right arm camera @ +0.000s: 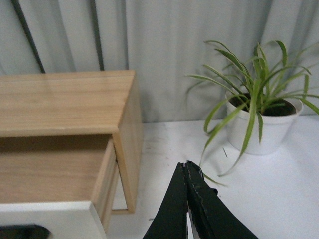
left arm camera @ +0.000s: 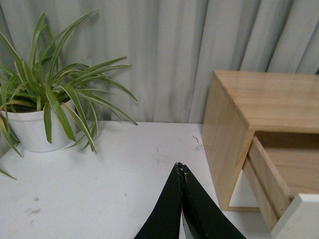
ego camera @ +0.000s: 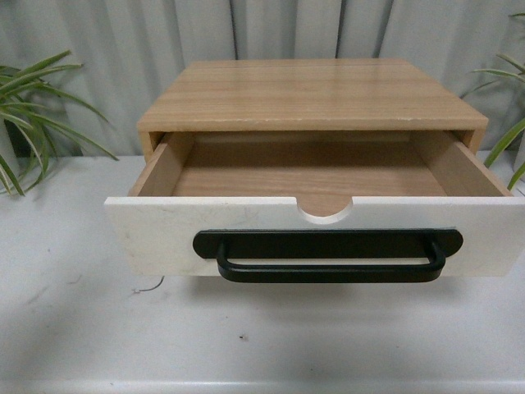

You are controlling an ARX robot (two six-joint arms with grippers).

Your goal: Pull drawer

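The drawer (ego camera: 164,234) stands pulled out of its light wood cabinet (ego camera: 308,94), showing a bare wood floor inside. Its white front panel carries a long black bar handle (ego camera: 328,256) and a half-round notch (ego camera: 325,211) in the top edge. Neither gripper shows in the front view. My left gripper (left arm camera: 180,167) is shut on nothing, hovering over the white table left of the cabinet (left arm camera: 234,134). My right gripper (right arm camera: 186,165) is shut and holds nothing, over the table to the right of the cabinet (right arm camera: 127,144); the drawer's white front (right arm camera: 50,219) shows at the corner.
A potted spider plant in a white pot (left arm camera: 32,132) stands at the back left, another (right arm camera: 261,124) at the back right. Grey curtain (ego camera: 98,49) behind. White table (ego camera: 262,336) runs in front of the drawer.
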